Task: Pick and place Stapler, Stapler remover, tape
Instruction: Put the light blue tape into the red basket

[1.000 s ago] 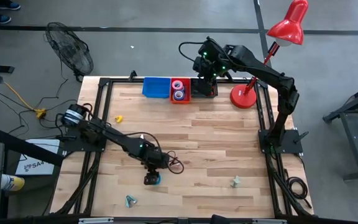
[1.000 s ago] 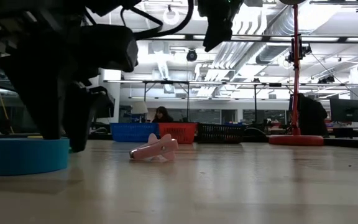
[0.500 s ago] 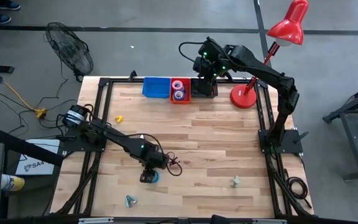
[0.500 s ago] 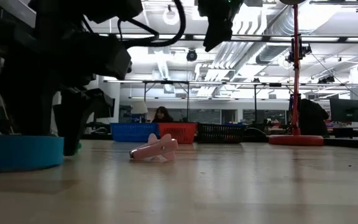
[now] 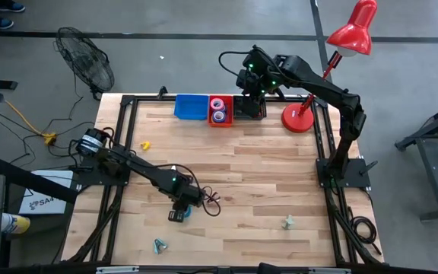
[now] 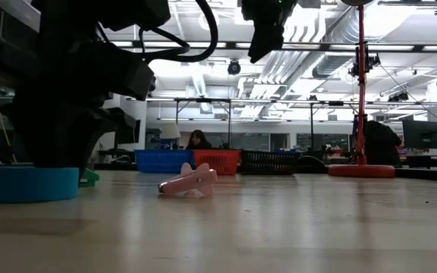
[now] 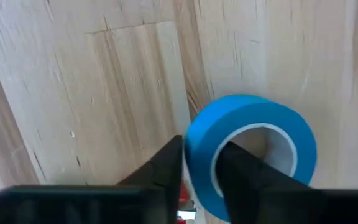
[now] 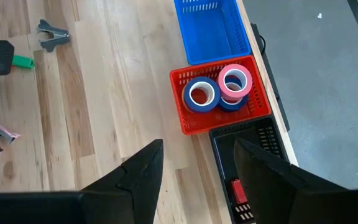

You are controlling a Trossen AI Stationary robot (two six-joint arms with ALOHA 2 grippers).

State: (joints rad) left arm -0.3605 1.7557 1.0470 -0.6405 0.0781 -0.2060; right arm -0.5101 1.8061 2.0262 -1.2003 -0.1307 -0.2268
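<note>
Left pincer (image 7: 199,171): narrowly parted, its two dark fingers (image 7: 160,174) straddling the wall of a bright blue ring-shaped roll of tape (image 7: 250,152), one finger outside and one inside the hollow centre. Whether it is already squeezing the wall cannot be told. The roll is lying flat on the pale wooden plank table (image 5: 265,183), toward the near-left part. The left arm is reaching low from the table's left edge, wrist pointing down at the roll.

Right pincer (image 8: 197,165): standing well open, holding nothing. It is hovering above the far edge of the table, over the row of baskets; the right arm is stretching from the right side, elbow raised.

Red mesh plastic basket (image 8: 255,106): containing a dark blue tape roll (image 8: 201,95) and a pink tape roll (image 8: 235,81) resting on another blue one. Blue mesh plastic basket (image 8: 210,28) sitting beside it. Black mesh basket (image 8: 263,140) on the other side, with a red item inside.

Small grey metal staple remover (image 8: 53,34): lying on the table, well apart from the baskets.
</note>
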